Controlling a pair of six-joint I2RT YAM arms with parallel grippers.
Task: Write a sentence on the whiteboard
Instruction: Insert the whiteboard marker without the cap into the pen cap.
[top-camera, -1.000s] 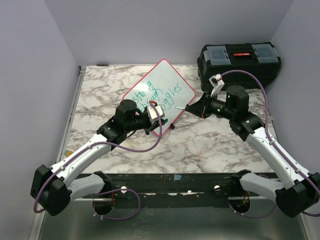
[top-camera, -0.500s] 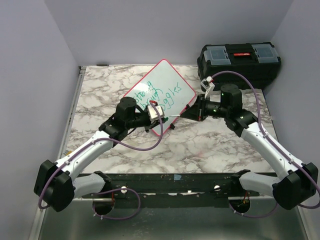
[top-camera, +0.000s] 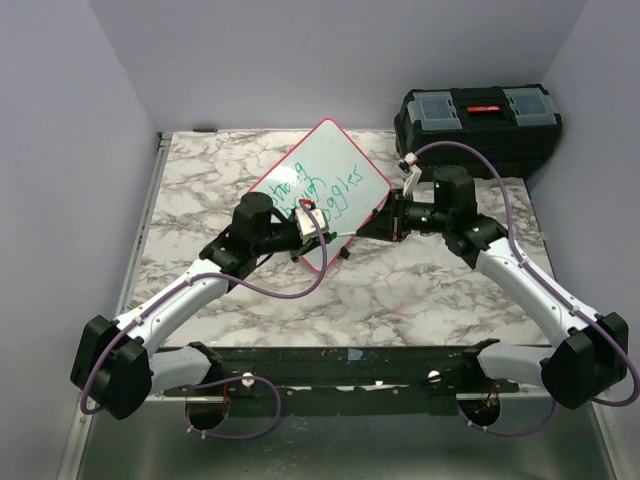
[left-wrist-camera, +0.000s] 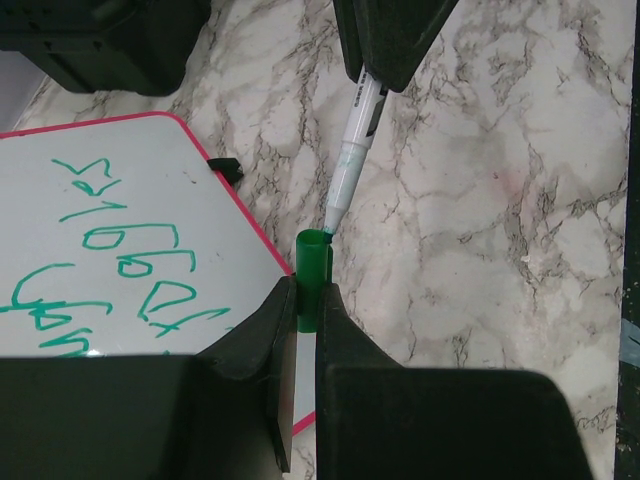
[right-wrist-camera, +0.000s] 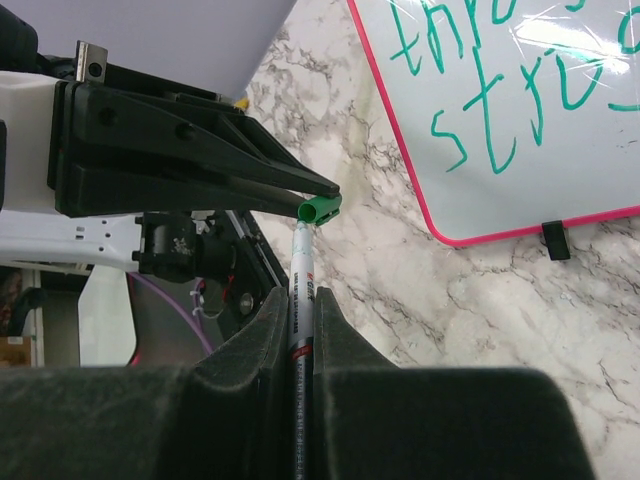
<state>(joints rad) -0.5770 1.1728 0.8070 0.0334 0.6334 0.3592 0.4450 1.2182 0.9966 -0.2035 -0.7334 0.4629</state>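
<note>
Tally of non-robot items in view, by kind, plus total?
whiteboard: 1
black toolbox: 1
marker: 1
green marker cap: 1
Total: 4

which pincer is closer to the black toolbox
Right. The right pincer, shut on the marker, is in front and left of the black toolbox. The left pincer, gripping the green cap, is farther left, at the whiteboard near corner.
</note>
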